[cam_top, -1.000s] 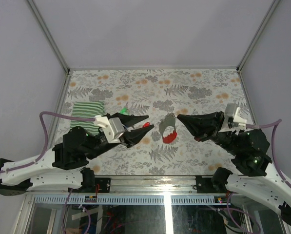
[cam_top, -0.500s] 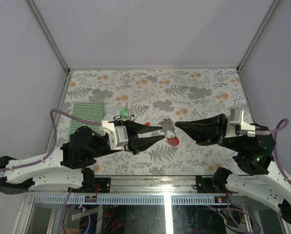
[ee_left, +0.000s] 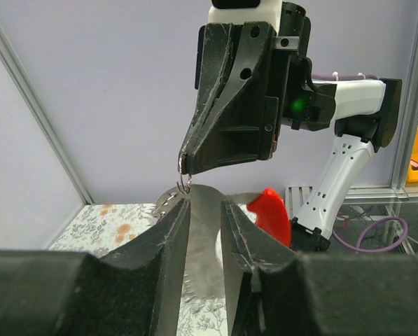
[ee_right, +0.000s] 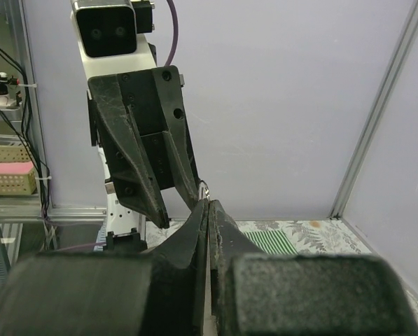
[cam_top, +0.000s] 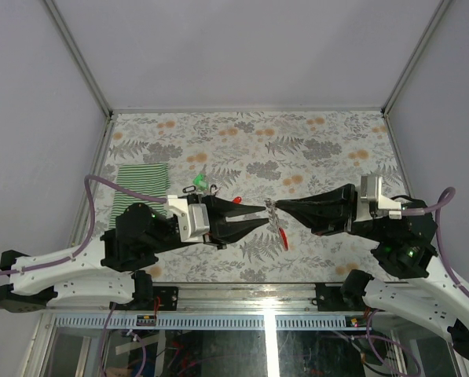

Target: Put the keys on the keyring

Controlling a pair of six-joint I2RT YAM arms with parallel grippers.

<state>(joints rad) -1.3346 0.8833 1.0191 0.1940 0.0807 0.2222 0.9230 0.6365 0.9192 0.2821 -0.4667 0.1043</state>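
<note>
While two arms reach in from the near edge, one flat green-and-white striped cloth [cam_top: 142, 184] lies at the far left of the flower-patterned tabletop [cam_top: 313, 149]. Just right of the cloth sits one tiny key with a green tag [cam_top: 202, 181], with a dark bit touching or just beside it that is too small to make out. One small red piece [cam_top: 238, 201] lies a little farther right, near the left arm.

The left fingers [cam_top: 246, 210], two black wedge-shaped ones, stand slightly parted with a narrow gap between their tips. They point right at the right fingers [cam_top: 313, 208], which are pressed together and pinch one thin silvery wire keyring [cam_top: 272, 205] at their very tip. The two pairs of tips are nearly touching above the middle of the tabletop.

From the left wrist, the keyring [ee_left: 185, 183] shows as a small loop under the tip of the right fingers [ee_left: 230, 133]. One flat silvery key with a red plastic tag [ee_left: 203, 225] hangs just beyond the left fingers [ee_left: 168, 241], wider than their gap. Whether they touch it cannot be told. From above this red-tagged key [cam_top: 283, 234] hangs below the keyring.

From the right wrist, the right fingers [ee_right: 194, 241] meet with no gap, the keyring [ee_right: 204, 189] at their tip.
</note>
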